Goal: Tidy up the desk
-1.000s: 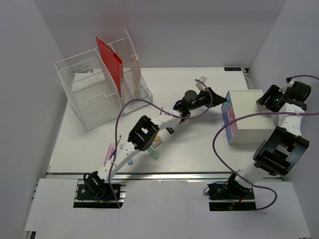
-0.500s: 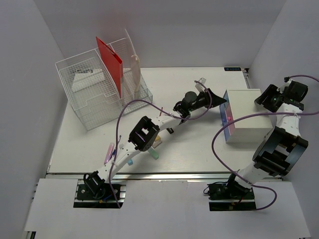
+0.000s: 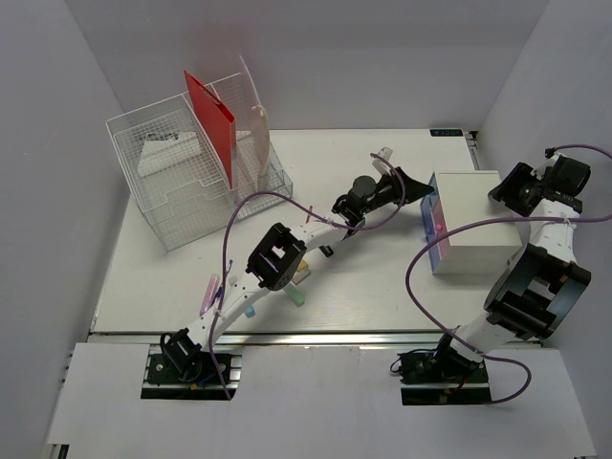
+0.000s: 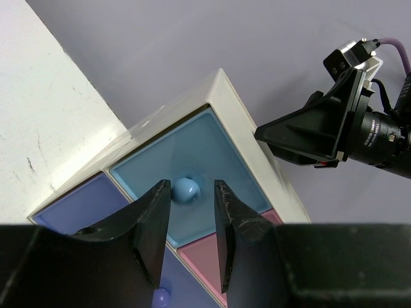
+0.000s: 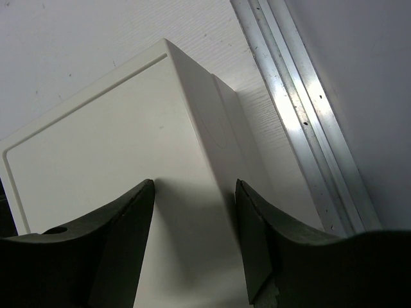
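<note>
The white desk holds a small white drawer box at the right. My left gripper is at the box's coloured front. In the left wrist view the left gripper is open, its fingertips on either side of the round blue knob of the light-blue drawer, not closed on it. My right gripper is at the box's far right side. In the right wrist view the right gripper is open, its fingers spread over the box's white top and edge.
A wire-mesh file organizer with a red folder stands at the back left. Pens and small yellow and green items lie under the left arm near the front rail. Purple and pink drawers adjoin the blue one.
The drawer box has shifted slightly left and turned a little. My left gripper has hardly moved at its front; the right gripper has followed the box.
</note>
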Action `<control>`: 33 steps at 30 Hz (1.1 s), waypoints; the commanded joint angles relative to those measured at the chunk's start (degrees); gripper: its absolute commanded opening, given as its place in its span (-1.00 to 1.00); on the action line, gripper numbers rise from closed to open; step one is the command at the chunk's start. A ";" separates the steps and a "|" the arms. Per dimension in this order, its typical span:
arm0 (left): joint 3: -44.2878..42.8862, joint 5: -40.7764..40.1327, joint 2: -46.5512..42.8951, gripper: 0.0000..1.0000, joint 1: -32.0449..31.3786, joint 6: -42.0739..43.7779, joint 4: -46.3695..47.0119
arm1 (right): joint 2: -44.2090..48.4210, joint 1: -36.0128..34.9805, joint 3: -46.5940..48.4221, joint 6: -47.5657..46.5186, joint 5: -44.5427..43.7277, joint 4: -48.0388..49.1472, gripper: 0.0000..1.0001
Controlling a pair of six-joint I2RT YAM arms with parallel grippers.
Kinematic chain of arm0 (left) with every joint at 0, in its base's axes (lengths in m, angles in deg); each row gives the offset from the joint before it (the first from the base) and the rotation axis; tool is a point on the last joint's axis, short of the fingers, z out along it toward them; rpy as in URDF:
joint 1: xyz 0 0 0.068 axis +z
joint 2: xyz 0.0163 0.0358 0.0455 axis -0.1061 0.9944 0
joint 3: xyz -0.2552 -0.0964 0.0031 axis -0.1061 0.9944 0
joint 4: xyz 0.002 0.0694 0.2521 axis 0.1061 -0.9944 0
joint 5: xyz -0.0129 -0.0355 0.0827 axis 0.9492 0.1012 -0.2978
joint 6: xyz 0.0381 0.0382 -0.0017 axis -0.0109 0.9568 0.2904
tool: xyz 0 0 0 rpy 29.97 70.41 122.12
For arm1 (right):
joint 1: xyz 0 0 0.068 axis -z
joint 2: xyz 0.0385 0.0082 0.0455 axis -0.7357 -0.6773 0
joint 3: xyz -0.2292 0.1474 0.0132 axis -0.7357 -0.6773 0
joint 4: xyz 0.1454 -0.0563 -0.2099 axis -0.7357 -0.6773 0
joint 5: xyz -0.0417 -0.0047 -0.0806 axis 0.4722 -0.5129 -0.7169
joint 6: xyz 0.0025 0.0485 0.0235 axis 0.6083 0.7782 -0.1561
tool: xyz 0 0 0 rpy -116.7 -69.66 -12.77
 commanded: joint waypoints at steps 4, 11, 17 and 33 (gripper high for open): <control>-2.25 0.39 -0.09 -0.15 -0.03 -0.37 1.40 | 0.37 -1.04 -1.86 -0.83 -0.86 -6.22 0.15; -1.72 1.00 -0.26 -0.07 -0.20 0.06 0.61 | 0.46 -1.04 -1.50 -0.74 -0.60 -6.13 0.15; -1.55 0.65 -0.35 -0.08 -0.46 0.51 -0.27 | 0.64 -1.04 -1.33 -0.74 -0.33 -6.13 0.15; -2.78 -0.49 0.62 -0.06 -1.17 1.30 -0.36 | 0.99 -1.04 -1.50 -0.57 0.72 -5.78 0.14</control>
